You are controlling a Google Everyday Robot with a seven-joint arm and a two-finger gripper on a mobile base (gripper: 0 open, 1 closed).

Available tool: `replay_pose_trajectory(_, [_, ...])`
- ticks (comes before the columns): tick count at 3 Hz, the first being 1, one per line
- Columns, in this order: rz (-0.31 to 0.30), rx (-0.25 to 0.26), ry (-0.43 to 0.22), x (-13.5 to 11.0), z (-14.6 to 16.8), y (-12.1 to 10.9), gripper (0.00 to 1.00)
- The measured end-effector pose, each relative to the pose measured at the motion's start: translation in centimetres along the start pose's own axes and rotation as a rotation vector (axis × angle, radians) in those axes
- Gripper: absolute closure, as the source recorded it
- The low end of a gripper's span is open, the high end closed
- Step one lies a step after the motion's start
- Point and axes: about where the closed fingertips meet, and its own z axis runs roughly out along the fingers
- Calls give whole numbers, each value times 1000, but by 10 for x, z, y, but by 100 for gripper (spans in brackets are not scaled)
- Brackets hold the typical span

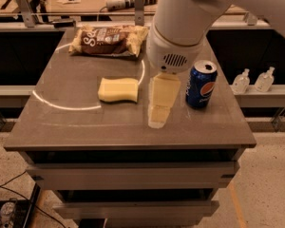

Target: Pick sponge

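Right now the pale yellow blocky gripper (157, 115) is hanging tip-down under the arm's big white rounded wrist housing (178, 30), over the middle of the grey-brown stone-look worktop (85, 127) and somewhat toward its front edge. I cannot tell whether it is spread or pressed together. Nothing is showing in its hold.

Just beside it, toward the left edge, the pale yellow foam sponge with wavy sides (118, 90) is lying flat near the worktop's centre, apart from the gripper and untouched. On the other side, toward the right edge, 1 blue upright soda can (201, 84) is standing near the gripper. A brown-and-cream crinkled snack bag (108, 41) is lying by the back edge, well apart from both. A thin white arc (61, 106) is curving across the surface around the sponge.

As I judge it, the pick is not yet begun, and 3 things could be going wrong from here. Since the gripper is sitting beside the sponge and not over it, a straight descent would be meeting bare worktop. A low sideways shift would be shoving the light foam toward the left edge instead of straddling it. And once the gripper is down low, a swing toward the right edge could be tipping the can over.
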Motion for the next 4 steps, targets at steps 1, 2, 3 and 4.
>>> replay_pose_trajectory(1, [42, -5, -108, -23, 26, -27, 0])
replay_pose_trajectory(2, [126, -33, -287, -29, 54, -57, 0])
replay_pose_trajectory(3, [129, -64, -339, -65, 91, -59, 0])
replay_pose_trajectory(4, [129, -64, -339, -65, 91, -59, 0])
